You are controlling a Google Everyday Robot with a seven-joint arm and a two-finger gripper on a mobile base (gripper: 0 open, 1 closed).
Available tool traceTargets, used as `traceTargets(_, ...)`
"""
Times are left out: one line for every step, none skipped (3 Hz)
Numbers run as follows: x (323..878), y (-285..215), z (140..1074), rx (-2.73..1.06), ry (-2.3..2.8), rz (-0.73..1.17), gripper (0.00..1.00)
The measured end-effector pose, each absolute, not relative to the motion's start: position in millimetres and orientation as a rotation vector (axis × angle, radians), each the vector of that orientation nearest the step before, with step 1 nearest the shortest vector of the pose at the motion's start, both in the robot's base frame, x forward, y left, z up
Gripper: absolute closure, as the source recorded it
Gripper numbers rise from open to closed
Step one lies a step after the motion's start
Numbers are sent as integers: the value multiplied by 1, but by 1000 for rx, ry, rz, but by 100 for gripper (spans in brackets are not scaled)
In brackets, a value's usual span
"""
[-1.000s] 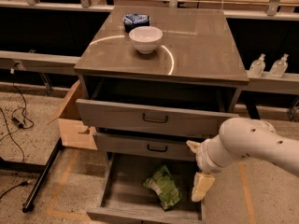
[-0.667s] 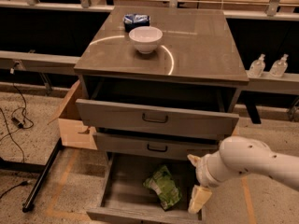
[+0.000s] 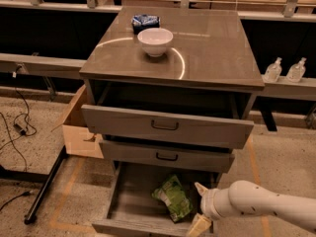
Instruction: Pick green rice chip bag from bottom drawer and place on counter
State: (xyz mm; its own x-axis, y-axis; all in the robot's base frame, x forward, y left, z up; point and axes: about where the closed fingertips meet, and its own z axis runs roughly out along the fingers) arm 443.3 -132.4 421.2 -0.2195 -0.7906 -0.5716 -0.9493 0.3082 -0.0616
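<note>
The green rice chip bag [image 3: 173, 197] lies crinkled on the floor of the open bottom drawer [image 3: 129, 206], right of its middle. My gripper [image 3: 199, 207] is on the white arm coming in from the lower right. It hangs at the drawer's front right corner, just right of the bag and apart from it. It is open and empty, with one fingertip [image 3: 201, 187] above and the other [image 3: 198, 226] near the drawer's front edge. The counter [image 3: 217, 48] is the glossy top of the cabinet.
A white bowl [image 3: 155, 41] and a small blue-and-white packet [image 3: 145, 21] sit on the counter's back left. The top drawer [image 3: 165, 126] and middle drawer [image 3: 167, 156] are pulled partly out above the bottom one. A cardboard box [image 3: 79, 128] stands to the left, and two bottles [image 3: 284, 70] on a shelf to the right.
My arm has come lower and a little left, bringing the gripper down to the bottom drawer's front right corner. The bag has not moved.
</note>
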Motion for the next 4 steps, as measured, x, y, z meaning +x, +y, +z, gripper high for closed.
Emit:
traceTargets(444,-133,422,-1539,2074,412,0)
traceTargets(461,-137,393,-1482,2099,396,0)
traceTargets(490,-142,351,-1341,2164,389,0)
traceTargets(514,-148,307,-1199,2235,404,0)
